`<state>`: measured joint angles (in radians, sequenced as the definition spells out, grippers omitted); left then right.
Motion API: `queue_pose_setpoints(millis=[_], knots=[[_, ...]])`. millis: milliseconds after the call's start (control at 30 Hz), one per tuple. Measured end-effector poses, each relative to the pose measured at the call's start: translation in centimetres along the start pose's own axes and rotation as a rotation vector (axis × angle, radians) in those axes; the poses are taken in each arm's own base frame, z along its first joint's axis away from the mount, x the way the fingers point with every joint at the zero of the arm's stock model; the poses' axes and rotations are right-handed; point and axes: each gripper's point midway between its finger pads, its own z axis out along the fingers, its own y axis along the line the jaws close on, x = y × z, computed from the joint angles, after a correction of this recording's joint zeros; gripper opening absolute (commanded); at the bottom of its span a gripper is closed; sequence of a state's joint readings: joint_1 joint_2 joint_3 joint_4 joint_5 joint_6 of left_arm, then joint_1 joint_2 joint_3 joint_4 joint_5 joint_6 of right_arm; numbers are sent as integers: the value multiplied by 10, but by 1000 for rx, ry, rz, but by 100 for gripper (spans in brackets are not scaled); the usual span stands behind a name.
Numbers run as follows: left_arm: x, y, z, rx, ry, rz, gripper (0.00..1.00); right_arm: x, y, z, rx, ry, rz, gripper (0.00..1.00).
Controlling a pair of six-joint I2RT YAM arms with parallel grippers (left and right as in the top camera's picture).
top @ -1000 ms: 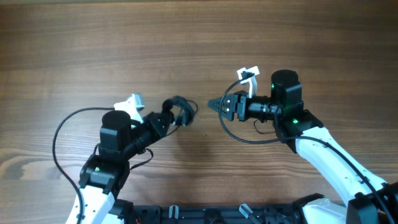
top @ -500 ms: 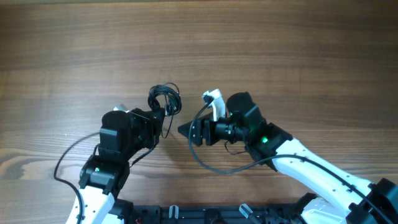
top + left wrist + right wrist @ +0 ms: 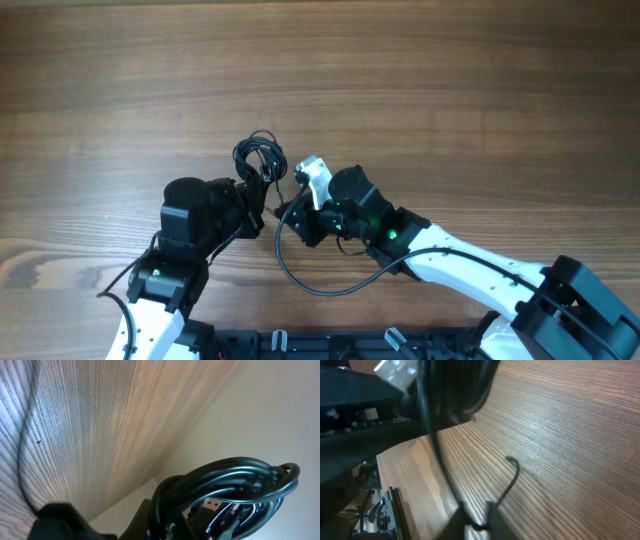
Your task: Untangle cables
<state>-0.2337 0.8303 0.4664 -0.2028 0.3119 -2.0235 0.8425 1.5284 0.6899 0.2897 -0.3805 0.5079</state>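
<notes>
Wood-grain tabletop (image 3: 420,80) fills the overhead view; only the left wrist camera catches a plain beige wall (image 3: 280,405) beyond its edge. Two arms reach in from the near side. The white-shelled right arm (image 3: 450,262) is cut off at the lower right corner, and the base of the left arm (image 3: 188,215) runs out of the bottom of the picture. A thicker black wiring cord (image 3: 300,275) sags in a loop onto the wood behind the right fingers (image 3: 284,212).

Those fingers are pressed together, almost tip to tip with the left fingers (image 3: 266,192). From above, the two grippers stay distinct and only the right grip is hard to read. The right wrist camera shows more: a thin black strand runs down into its closed tips and looks pinched there, though everything close to the lens is blurred.

The cables (image 3: 260,160) form a tight black coil just past the left fingers, which are clamped on its lower part. From the left wrist the coil shows against the wall as several glossy loops wound together. A small metal plug (image 3: 212,505) is tucked inside, which the overhead view does not show. A white piece (image 3: 312,178) rides just behind the right fingers; any marking on it is too small to read.
</notes>
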Motion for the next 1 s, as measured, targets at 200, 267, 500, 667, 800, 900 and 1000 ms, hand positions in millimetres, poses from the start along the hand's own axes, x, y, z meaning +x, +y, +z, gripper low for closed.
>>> queue_pose_setpoints(millis=[200, 267, 500, 667, 800, 900, 1000], knots=[[0, 0, 0, 1, 0, 331, 4, -2, -11, -19, -9, 37, 55, 4], [0, -1, 0, 5, 1, 492, 4, -23, 0, -46, -65, -11, 54, 4], [4, -1, 0, 10, 20, 703, 4, -45, 50, -94, -240, -67, 33, 4], [14, -2, -1, 27, 71, 761, 4, -49, 42, -92, -189, -95, 37, 4], [34, -20, -3, 128, 132, 808, 4, -43, 32, -84, -158, -72, 49, 4], [42, -24, -5, 155, 164, 830, 4, -34, 24, -74, -139, -33, 72, 4], [39, -12, -4, 107, 176, 855, 4, -36, 24, -73, -144, -42, 65, 4]])
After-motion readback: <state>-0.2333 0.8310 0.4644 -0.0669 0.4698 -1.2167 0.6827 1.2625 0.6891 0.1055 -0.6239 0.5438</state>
